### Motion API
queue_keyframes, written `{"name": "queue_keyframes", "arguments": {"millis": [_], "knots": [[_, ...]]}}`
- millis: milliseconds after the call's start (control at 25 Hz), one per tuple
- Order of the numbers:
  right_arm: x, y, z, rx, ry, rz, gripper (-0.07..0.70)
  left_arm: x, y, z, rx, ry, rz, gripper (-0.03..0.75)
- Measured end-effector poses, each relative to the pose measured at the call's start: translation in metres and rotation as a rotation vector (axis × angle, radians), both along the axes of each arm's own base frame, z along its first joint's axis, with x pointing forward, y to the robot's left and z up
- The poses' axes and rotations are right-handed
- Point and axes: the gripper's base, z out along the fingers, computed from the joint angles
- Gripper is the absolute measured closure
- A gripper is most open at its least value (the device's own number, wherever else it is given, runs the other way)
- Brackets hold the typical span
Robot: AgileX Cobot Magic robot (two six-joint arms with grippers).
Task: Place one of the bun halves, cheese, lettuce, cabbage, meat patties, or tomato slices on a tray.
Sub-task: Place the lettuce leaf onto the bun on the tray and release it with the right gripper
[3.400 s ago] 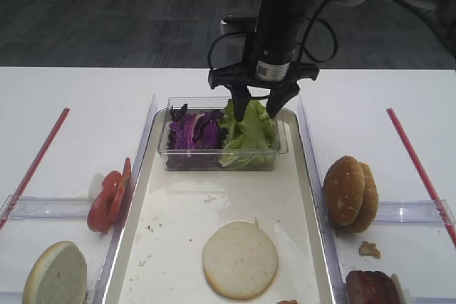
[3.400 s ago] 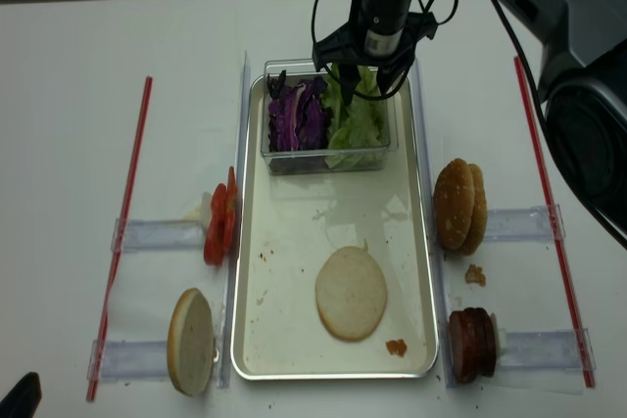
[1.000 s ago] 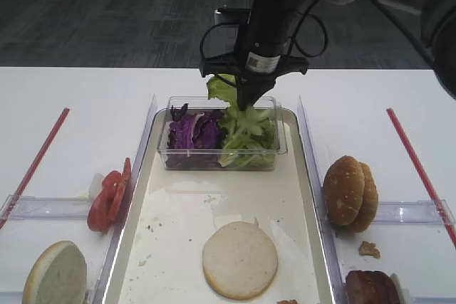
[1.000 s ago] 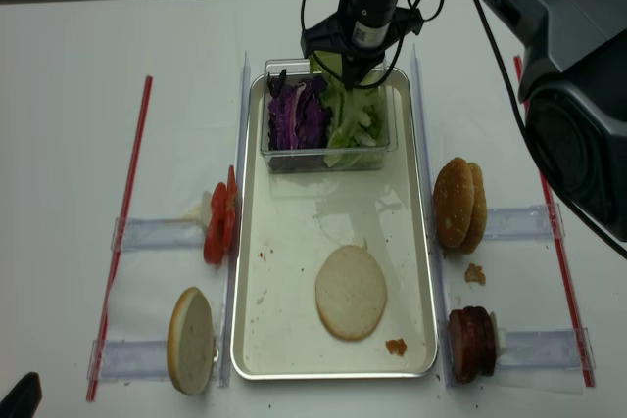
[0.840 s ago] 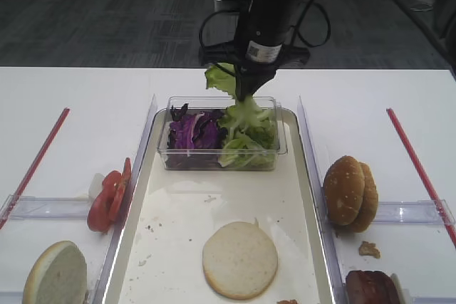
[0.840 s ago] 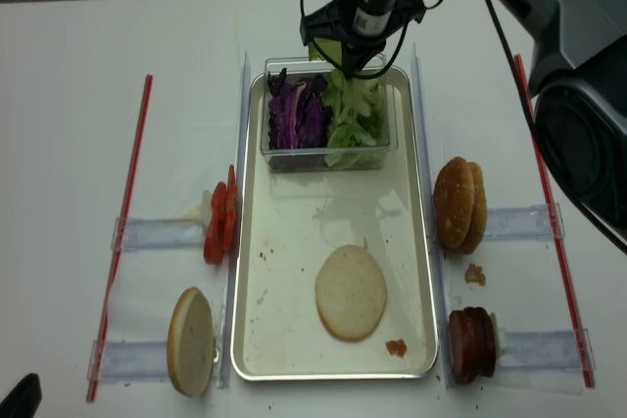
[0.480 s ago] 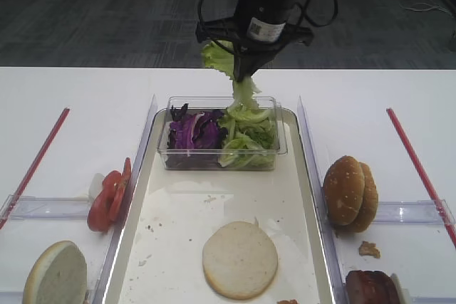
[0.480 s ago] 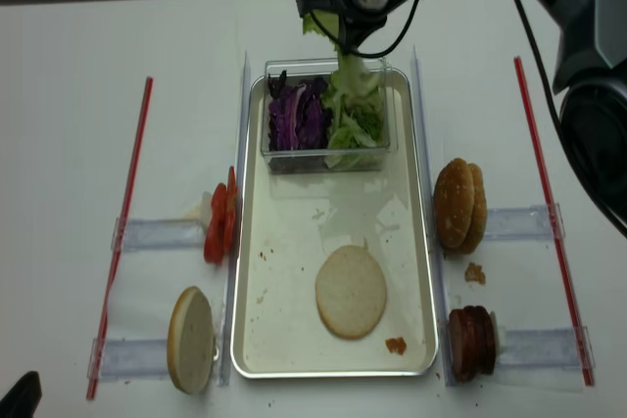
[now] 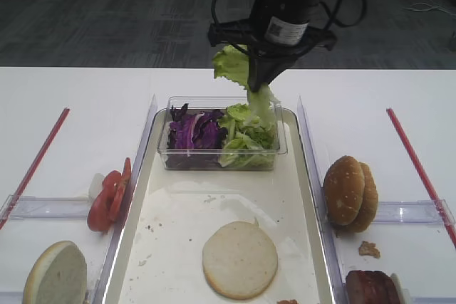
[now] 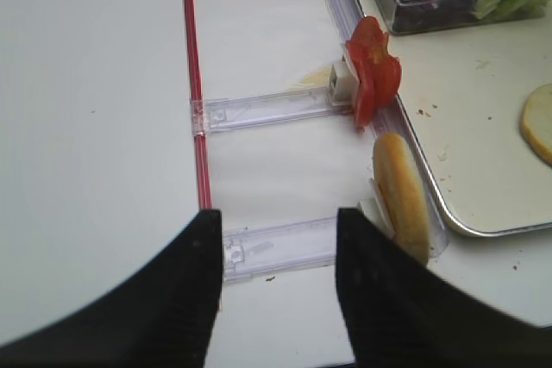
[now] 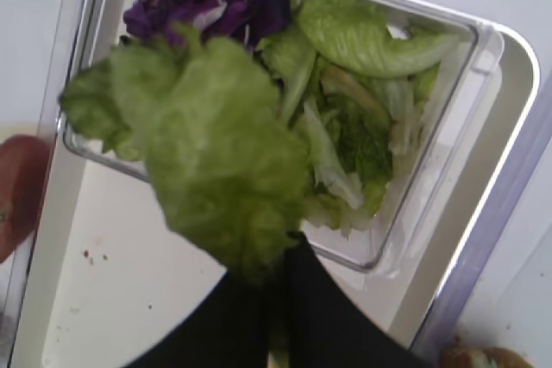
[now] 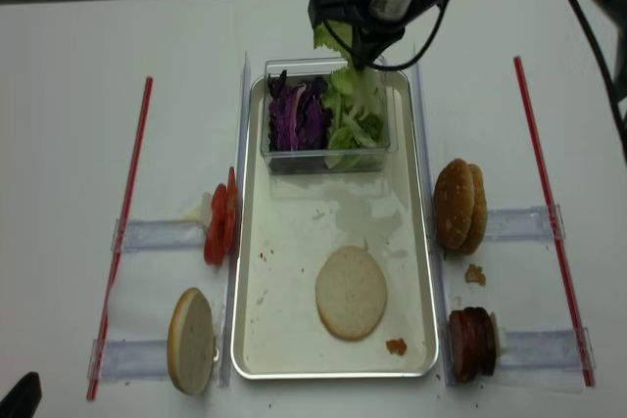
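Observation:
My right gripper (image 9: 261, 82) hangs above the clear tub, shut on a ruffled light-green lettuce leaf (image 9: 232, 65). The wrist view shows the lettuce (image 11: 216, 152) pinched between the black fingers (image 11: 336, 316), over the tub. More lettuce and purple cabbage (image 9: 191, 132) lie in the tub. The long tray (image 9: 185, 211) holds the tub at its far end and a pale flat bun half (image 9: 240, 259) near the front. My left gripper (image 10: 276, 217) stands open and empty over the table, left of the tray.
The clear tub (image 9: 165, 154) sits inside the tray. Tomato slices (image 9: 110, 197) and a bun half (image 9: 55, 275) stand in holders on the left. Seeded bun domes (image 9: 349, 191) and meat patties (image 9: 370, 288) stand on the right. Red straws (image 12: 125, 212) border both sides.
My right gripper has risen and shifted slightly right, lifting the lettuce leaf up out of the tub. The left gripper has not moved.

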Motion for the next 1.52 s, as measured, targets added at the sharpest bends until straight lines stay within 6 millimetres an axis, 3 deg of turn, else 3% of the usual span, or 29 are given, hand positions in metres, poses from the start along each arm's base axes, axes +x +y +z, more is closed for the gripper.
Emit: {"name": "queue_keyframes", "arguments": {"millis": [280, 400, 880, 1280, 1520], "knots": [[-0.036, -0.01, 0.013, -0.014, 0.018, 0.034, 0.574, 0.0, 0.0, 0.0, 0.0, 0.0, 0.0, 0.42], [-0.056, -0.002, 0.011, -0.025, 0.035, 0.086, 0.574, 0.0, 0.0, 0.0, 0.0, 0.0, 0.0, 0.419], [-0.121, 0.033, -0.04, -0.135, 0.189, 0.264, 0.595, 0.0, 0.0, 0.0, 0.0, 0.0, 0.0, 0.42], [-0.142, 0.036, -0.081, -0.141, 0.184, 0.271, 0.595, 0.0, 0.0, 0.0, 0.0, 0.0, 0.0, 0.419], [-0.142, 0.038, -0.089, -0.092, 0.144, 0.261, 0.595, 0.0, 0.0, 0.0, 0.0, 0.0, 0.0, 0.419]]}}
